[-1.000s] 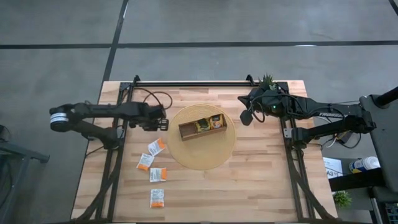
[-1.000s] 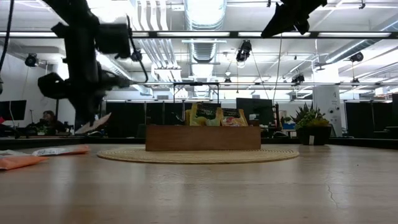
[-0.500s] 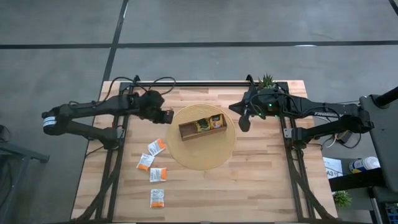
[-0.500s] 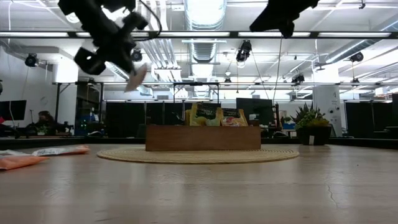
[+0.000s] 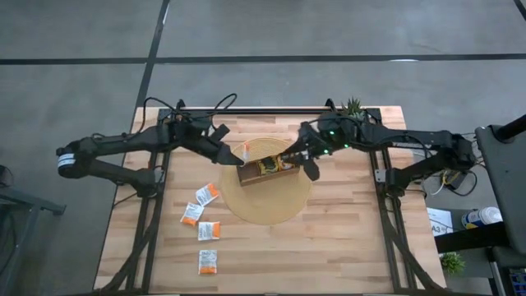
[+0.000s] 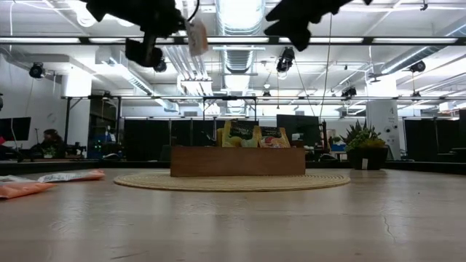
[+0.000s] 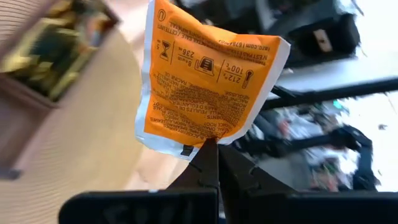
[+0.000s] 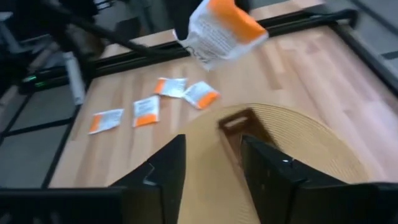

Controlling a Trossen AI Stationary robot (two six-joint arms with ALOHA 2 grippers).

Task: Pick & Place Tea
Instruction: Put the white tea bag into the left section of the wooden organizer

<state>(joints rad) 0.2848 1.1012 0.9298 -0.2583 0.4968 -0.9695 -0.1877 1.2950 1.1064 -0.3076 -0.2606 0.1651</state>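
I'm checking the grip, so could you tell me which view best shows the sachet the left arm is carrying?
The left wrist view: the sachet fills it, pinched at its bottom edge. The right wrist view shows it hanging over the mat, while the high and low views show it tiny.

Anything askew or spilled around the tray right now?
Nothing spilled. The left pincer pinches one sachet by its corner, holding it out flat above the tray. Four sachets lie scattered on the table.
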